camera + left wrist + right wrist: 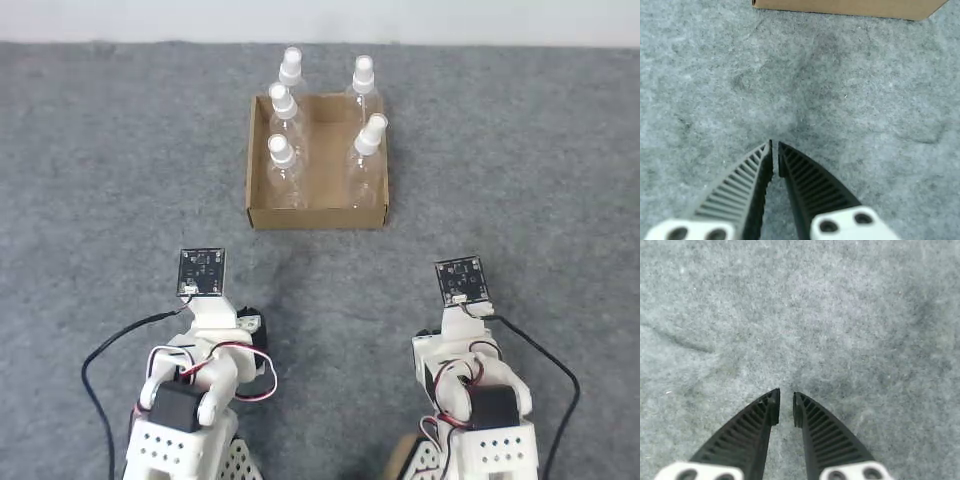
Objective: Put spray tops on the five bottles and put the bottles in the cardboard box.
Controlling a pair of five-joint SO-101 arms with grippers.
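Observation:
The cardboard box (317, 213) stands at the far middle of the grey carpet, and its near wall (850, 7) also shows in the left wrist view. Several clear bottles with white spray tops stand upright in it: three along the left side (282, 157) (284, 106) (291, 68) and two along the right (369, 137) (363, 77). My left gripper (774, 145) is shut and empty, low over bare carpet well short of the box. My right gripper (786, 393) is likewise shut on nothing, its tips almost touching, over bare carpet.
Both arms are folded back near the front edge, the left arm (201, 272) and the right arm (462, 280), with black cables trailing beside them. Grey carpet (120, 170) lies open all around the box.

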